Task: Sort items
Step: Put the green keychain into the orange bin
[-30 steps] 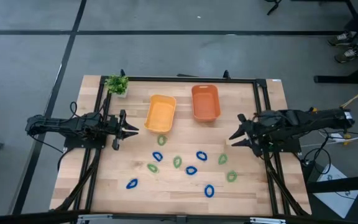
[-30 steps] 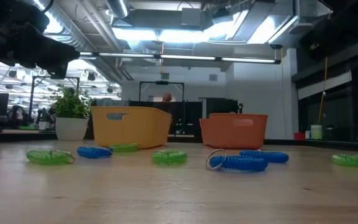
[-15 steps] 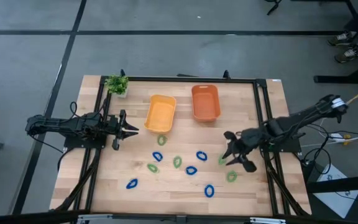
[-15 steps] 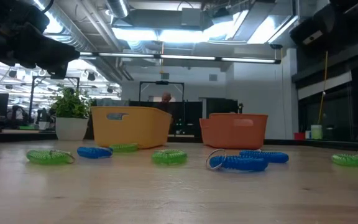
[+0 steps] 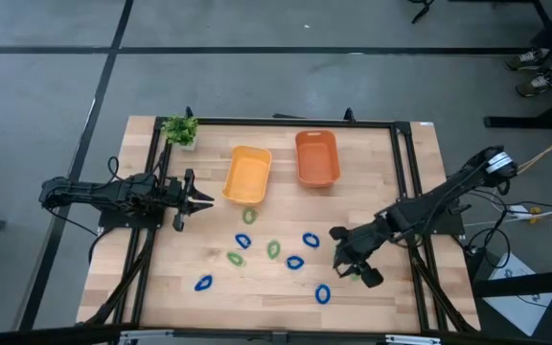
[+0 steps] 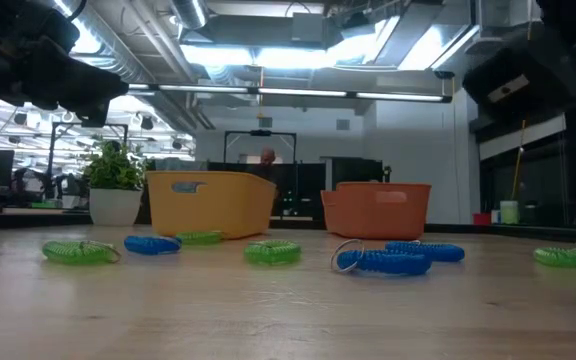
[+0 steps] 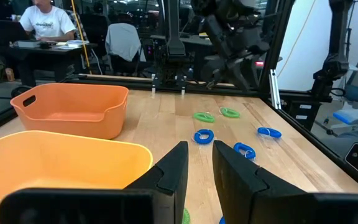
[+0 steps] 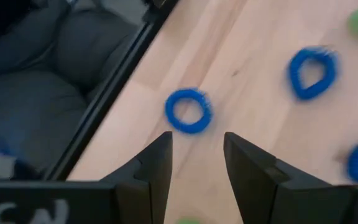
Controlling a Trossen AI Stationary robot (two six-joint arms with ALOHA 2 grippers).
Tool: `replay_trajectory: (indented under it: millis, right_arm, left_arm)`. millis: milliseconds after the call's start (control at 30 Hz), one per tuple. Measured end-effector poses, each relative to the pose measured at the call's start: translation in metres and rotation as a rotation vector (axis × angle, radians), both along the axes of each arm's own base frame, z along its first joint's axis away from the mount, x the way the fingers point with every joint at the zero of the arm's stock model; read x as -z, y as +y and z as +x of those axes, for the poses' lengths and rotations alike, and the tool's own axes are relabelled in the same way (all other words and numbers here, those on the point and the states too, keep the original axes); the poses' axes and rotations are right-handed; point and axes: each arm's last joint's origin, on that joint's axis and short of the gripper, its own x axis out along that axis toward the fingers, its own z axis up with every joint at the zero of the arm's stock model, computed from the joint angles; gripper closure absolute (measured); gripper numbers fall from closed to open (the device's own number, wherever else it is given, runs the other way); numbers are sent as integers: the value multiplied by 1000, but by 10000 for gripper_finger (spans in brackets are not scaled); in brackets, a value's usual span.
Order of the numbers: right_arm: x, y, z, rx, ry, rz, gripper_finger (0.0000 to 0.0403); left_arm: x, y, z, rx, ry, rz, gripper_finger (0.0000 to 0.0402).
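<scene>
- Right gripper (image 5: 351,261) was out over the table (image 5: 381,297), above the right end of the ring scatter, fingers apart with nothing between them.
- Its wrist view looked down past the two dark fingers (image 8: 154,171) at a blue ring (image 8: 188,111) lying on the wood near the table edge; gap clear, no contact.
- Left gripper (image 5: 199,200) sat at the left side of the table, just beside the yellow-orange tray (image 5: 247,175), fingers slightly apart and empty.
- In the left wrist view that tray's rim filled the near foreground, with the darker orange tray (image 7: 73,109) behind it.
- Items: blue and green rings were spread loose on the wood in front of the two trays, none inside a tray as far as the top view showed.
- Green ring (image 5: 248,217) lay just below the yellow-orange tray; blue ring (image 5: 203,283) was farthest left; blue ring (image 5: 323,294) was nearest the front edge, close to the right gripper.
- Some rings by the right gripper were partly hidden under it.
- Small leafy plant (image 5: 180,129) stood at the back left corner.
- A person (image 7: 42,22) sat at a desk in the room behind.
</scene>
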Motion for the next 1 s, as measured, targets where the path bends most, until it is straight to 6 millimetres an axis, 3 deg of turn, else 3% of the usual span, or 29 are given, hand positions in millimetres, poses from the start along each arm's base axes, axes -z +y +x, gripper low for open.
replay_trajectory:
  millis: [300,667,1000]
  right_arm:
    - [-3,1,20,1,264,-81,258]
    - [46,-25,37,188,513,-282,258]
    - [48,-30,38,198,533,-289,258]
  left_arm:
    - [0,0,0,0,0,0,332]
    - [0,0,0,0,0,0,332]
    - [0,0,0,0,0,0,331]
